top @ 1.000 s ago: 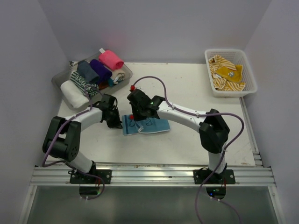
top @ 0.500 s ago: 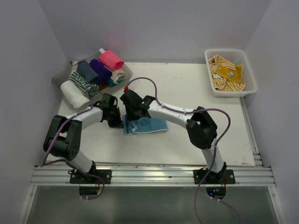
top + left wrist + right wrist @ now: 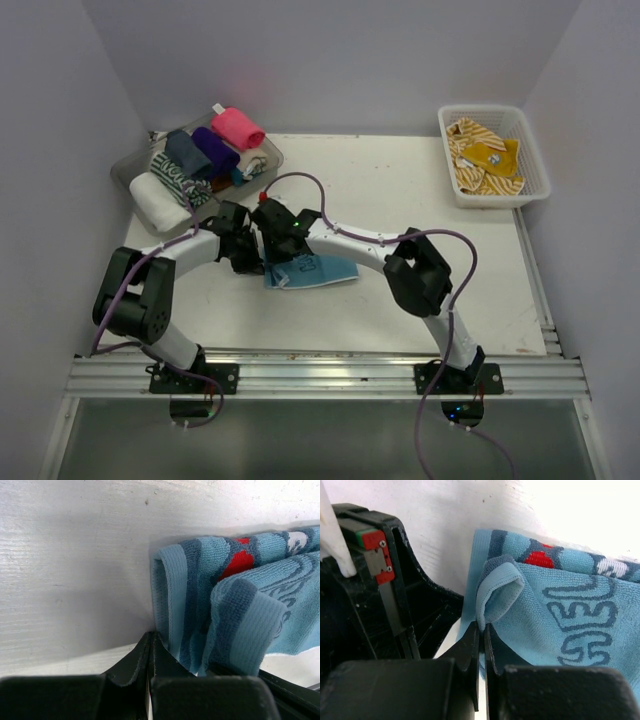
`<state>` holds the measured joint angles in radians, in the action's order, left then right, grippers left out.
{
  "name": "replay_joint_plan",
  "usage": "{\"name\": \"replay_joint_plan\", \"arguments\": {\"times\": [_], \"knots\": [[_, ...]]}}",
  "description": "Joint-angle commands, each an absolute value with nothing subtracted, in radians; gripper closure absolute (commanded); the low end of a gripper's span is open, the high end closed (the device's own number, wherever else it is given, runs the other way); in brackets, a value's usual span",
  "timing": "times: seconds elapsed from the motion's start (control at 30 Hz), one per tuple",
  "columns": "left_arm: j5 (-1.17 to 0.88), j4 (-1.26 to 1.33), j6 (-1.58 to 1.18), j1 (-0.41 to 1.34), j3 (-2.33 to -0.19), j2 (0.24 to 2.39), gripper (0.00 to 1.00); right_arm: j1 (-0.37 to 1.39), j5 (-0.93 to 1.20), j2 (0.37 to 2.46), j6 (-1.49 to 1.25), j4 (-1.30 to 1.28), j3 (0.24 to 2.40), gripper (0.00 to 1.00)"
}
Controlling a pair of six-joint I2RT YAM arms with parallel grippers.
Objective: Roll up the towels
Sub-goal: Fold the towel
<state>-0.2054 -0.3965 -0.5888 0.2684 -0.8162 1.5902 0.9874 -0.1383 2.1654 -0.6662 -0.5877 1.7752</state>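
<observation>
I judge this to be the folding in half of the light blue terry towel with dark lettering (image 3: 318, 270). It lies on the white bench (image 3: 400, 190), left of centre and just ahead of my two wrists. My right pincer (image 3: 482, 627) is clamped together on the towel's left hem, which is lifted and curled into a small loop above the fingertips. My left pincer (image 3: 151, 637) is closed tight, its tips right at the towel's folded corner. I cannot tell whether any cloth is caught between them.

The towel's long axis runs left to right across the bench, slightly slanted. The turned-over end points left toward my left arm, and the flat tail stretches away to the right.

The next move calls for laying the curled hem down leftward onto the bottom layer's left end, along that axis. Both pincers should stay level so the fold comes out even rather than crooked. The loop is loose, so it could slump open if I let go too soon.
</observation>
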Motion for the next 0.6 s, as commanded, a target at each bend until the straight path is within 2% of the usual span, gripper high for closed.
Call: {"name": "replay_joint_plan", "arguments": {"times": [0.0,0.3,0.37,0.47,0.5,0.57], "knots": [[-0.160,-0.377,-0.592,0.262,-0.792,1.574,1.00,0.994,-0.121,2.184,-0.687,-0.577,1.833,1.00],[-0.167,-0.367,-0.597,0.261,-0.772,1.577,1.00,0.994,-0.132,2.201,-0.690,-0.571,1.855,1.00],[-0.161,-0.368,-0.598,0.262,-0.767,1.569,1.00,0.994,-0.120,2.207,-0.686,-0.560,1.856,0.97],[-0.147,-0.371,-0.606,0.262,-0.761,1.556,1.00,0.993,-0.086,2.203,-0.663,-0.548,1.855,0.78],[-0.143,-0.383,-0.607,0.262,-0.761,1.552,0.93,0.994,-0.087,2.198,-0.660,-0.554,1.858,0.76],[-0.103,-0.405,-0.617,0.262,-0.769,1.531,0.89,0.993,-0.100,2.159,-0.641,-0.548,1.844,0.64]]}}
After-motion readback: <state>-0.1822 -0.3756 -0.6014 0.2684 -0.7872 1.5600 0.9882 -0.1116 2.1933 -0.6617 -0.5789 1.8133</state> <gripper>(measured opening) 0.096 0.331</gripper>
